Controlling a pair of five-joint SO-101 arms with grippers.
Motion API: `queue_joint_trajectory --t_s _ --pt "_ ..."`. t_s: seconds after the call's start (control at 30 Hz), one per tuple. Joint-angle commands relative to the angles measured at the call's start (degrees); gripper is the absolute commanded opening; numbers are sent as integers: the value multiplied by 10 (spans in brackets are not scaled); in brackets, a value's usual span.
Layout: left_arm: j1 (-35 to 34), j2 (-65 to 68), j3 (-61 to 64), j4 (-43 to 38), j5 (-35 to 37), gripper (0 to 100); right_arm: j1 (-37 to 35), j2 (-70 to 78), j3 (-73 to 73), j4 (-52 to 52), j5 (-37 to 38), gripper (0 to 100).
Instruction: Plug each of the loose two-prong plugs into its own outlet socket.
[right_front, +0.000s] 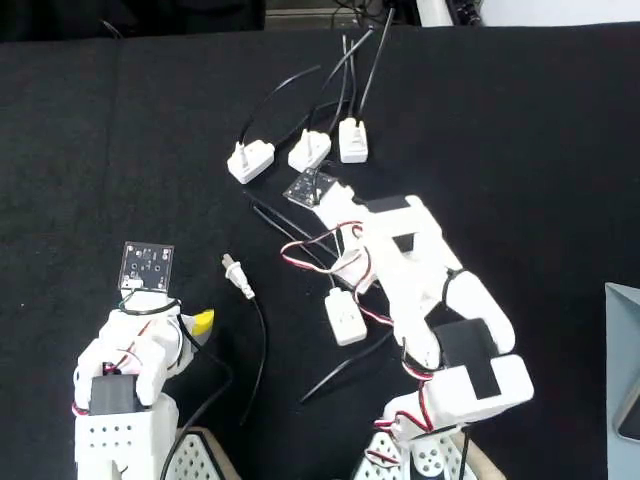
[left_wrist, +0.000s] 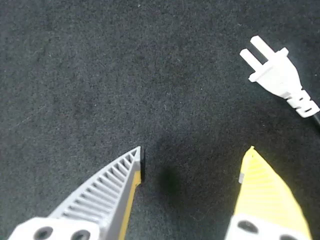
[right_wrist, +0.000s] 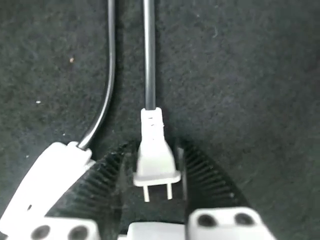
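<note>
A white two-prong plug (right_wrist: 152, 162) is grasped between the fingers of the right gripper (right_wrist: 153, 147); those of the left gripper (left_wrist: 195, 148) are released. Prong alignment with a white outlet socket (right_front: 310, 150) is required next.

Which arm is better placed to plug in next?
Right: the right gripper holds a plug beside the sockets; the left gripper is open over bare mat, a loose plug lying nearby.
</note>
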Motion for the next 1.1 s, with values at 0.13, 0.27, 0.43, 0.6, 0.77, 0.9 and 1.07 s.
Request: queue_joint_trajectory --t_s 0.13,0.27,0.43,0.6,0.77,0.9,1.07 --pt "2 1 11 2 -1 308 3 -16 -19 3 4 13" --pt "2 1 11 2 -1 308 4 -20 -19 4 -2 28" --pt "2 1 11 2 -1 308 2 -66 -18 46 -3 173" --pt "2 1 11 2 -1 308 -5 -124 -15 91 -3 177" --pt "2 1 11 2 -1 308 -18 -133 9 107 -2 177" --pt "2 1 11 2 -1 308 -30 -133 51 68 -1 177" --pt "2 1 11 2 -1 308 -29 -132 87 -1 4 177"
